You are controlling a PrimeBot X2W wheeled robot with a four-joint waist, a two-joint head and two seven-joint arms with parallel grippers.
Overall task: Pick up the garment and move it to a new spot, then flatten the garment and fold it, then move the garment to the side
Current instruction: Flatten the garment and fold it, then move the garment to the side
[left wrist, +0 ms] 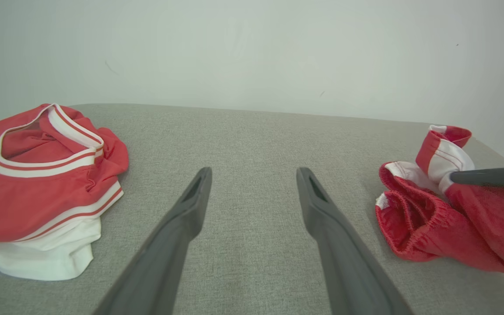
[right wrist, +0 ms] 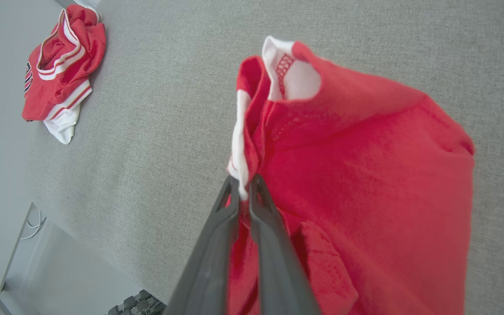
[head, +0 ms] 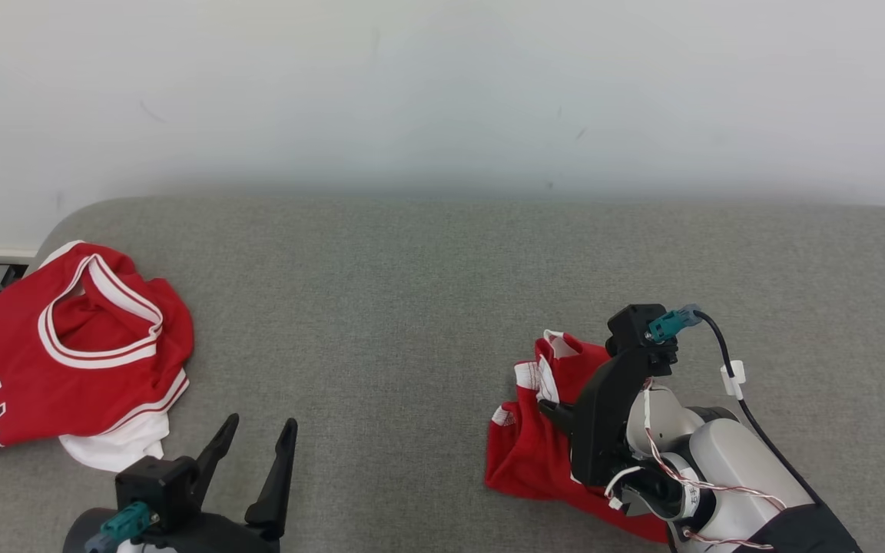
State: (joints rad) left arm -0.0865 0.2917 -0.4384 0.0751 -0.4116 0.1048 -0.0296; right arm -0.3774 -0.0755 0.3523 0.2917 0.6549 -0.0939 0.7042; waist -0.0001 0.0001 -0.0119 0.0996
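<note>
**Right gripper [right wrist: 243, 186] pinching the red shorts [right wrist: 357, 153] on the grey cushion [head: 412, 307].**
We see the right gripper's two fingers pressed together on the white-trimmed edge of the red shorts, holding that edge raised. The rest of the cloth lies bunched on the right side of the grey cushion. The left gripper [head: 260, 430] hangs over bare cushion with its fingers spread wide, holding nothing. Well apart, at the cushion's far left edge, we find a crumpled red jersey [head: 66, 369] with white stripes.
</note>
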